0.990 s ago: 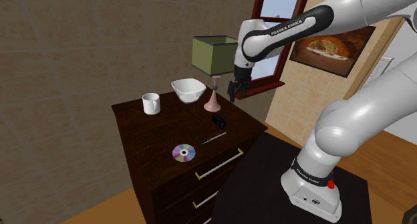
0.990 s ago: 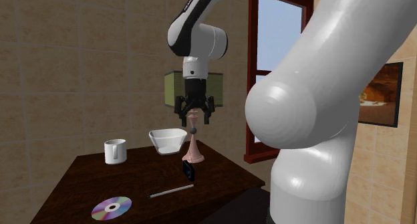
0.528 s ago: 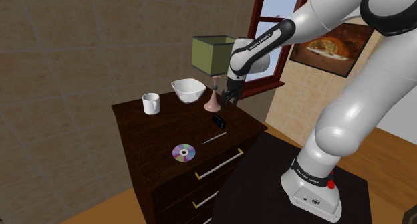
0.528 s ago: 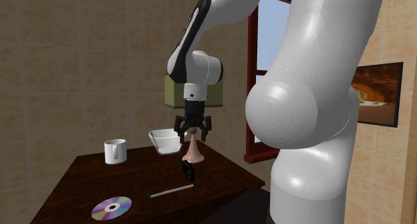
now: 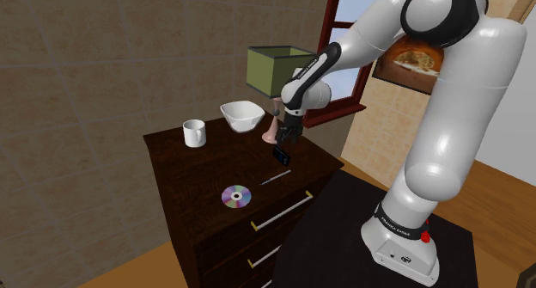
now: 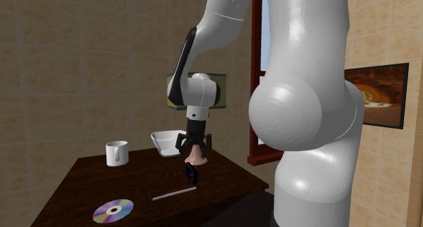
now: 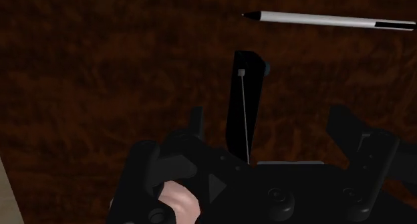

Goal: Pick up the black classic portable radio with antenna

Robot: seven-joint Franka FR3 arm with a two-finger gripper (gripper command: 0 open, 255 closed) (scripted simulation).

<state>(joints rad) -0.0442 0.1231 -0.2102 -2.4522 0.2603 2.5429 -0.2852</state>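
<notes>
Finding one, the end effector: your gripper point(image 6: 194, 150) hangs directly above the black radio point(image 6: 192, 173), pointing down at it, with a visible gap between the fingertips and the radio's top. The jaws stand wide apart and hold nothing. In the wrist view the radio sits in the space between the two fingers point(image 7: 196, 121), nearer to one than to the other, and touches neither.

Finding two, the target: the radio is a small, thin black slab on the dark wooden dresser point(image 5: 189, 170), near the edge of the top that faces the black stand point(image 5: 335, 226). A thin grey antenna point(image 7: 244, 116) runs along its face. It appears to stand on end; whether it leans I cannot tell. It lies between the pink lamp base point(image 5: 268, 137) and a white pen point(image 7: 327, 19), apart from both.

Finding three, surroundings: the lamp carries an olive-green shade point(image 5: 273, 67), which sits behind your arm's forearm in the second exterior view. A white bowl point(image 5: 241, 115) stands beside the lamp base, and a white mug point(image 5: 195, 133) stands further along toward the shoulder view's left. A shiny disc point(image 5: 235, 195) lies flat near the dresser's front edge, well apart from the radio.
</notes>
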